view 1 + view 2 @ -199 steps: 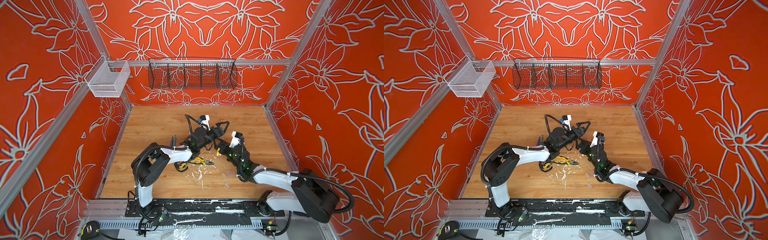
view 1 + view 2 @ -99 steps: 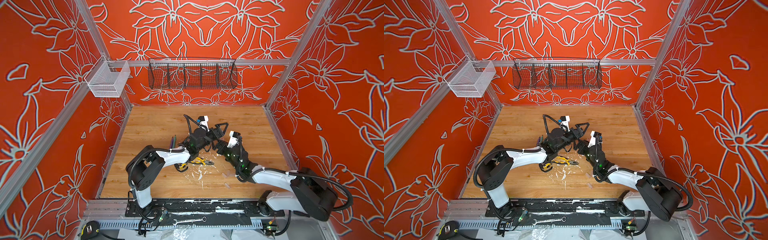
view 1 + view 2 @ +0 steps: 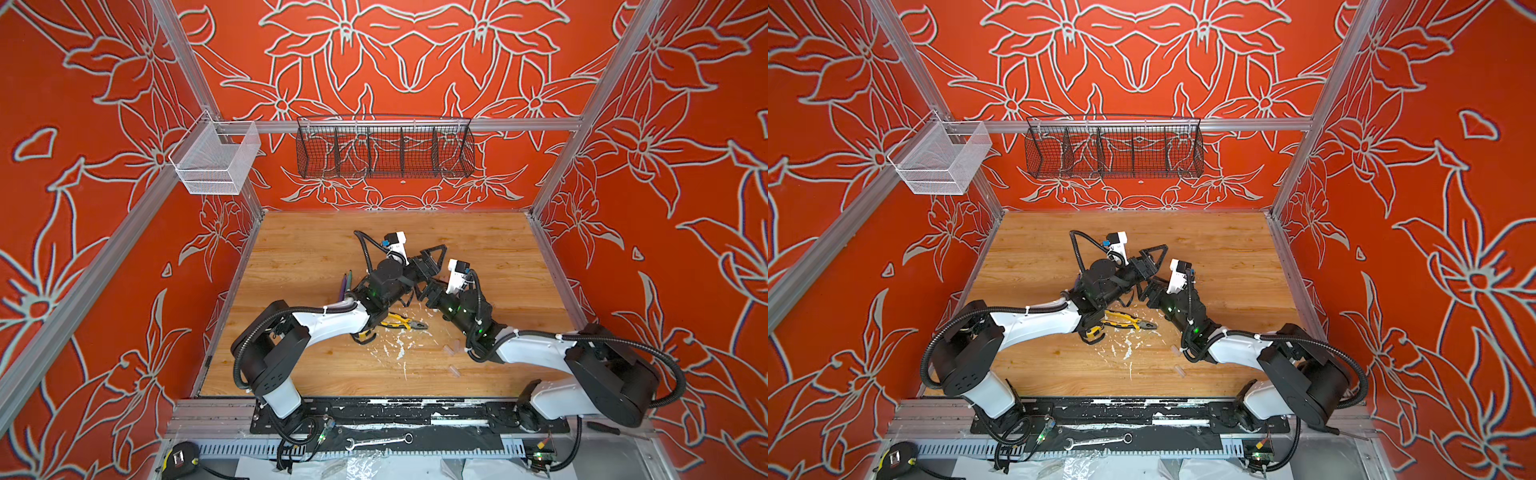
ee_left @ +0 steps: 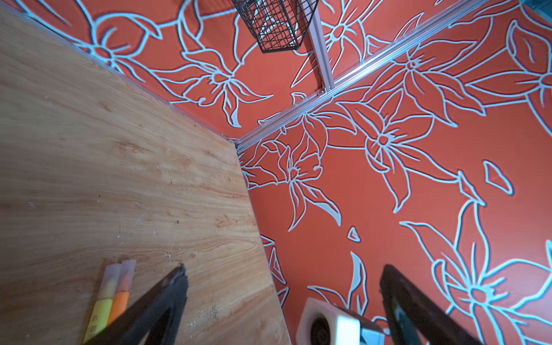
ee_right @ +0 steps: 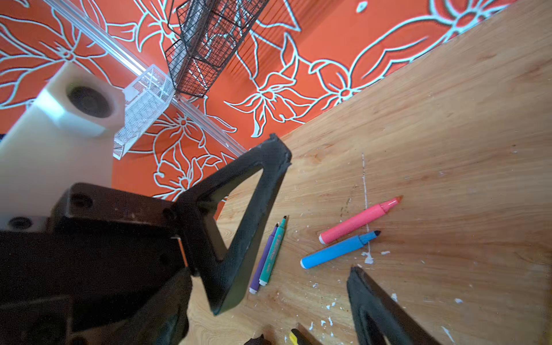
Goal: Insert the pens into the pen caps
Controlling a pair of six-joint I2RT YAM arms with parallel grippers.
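Note:
The pink pen, blue pen, green pen and purple pen lie uncapped on the wood. In the left wrist view a yellow pen and an orange pen lie side by side, each with a clear pen cap on its tip. Two loose caps rest near my right forearm. My left gripper hangs open and empty above the table. My right gripper, close beside it, is open with nothing between its fingers.
Yellow-handled pliers lie among white flecks in front of the grippers. A black wire basket hangs on the back rail and a white mesh bin on the left side rail. The left gripper's finger crowds the right wrist view.
Both grippers have drifted slightly to the left, and the right one has stayed close to the left one. Nothing was taken hold of or let go.

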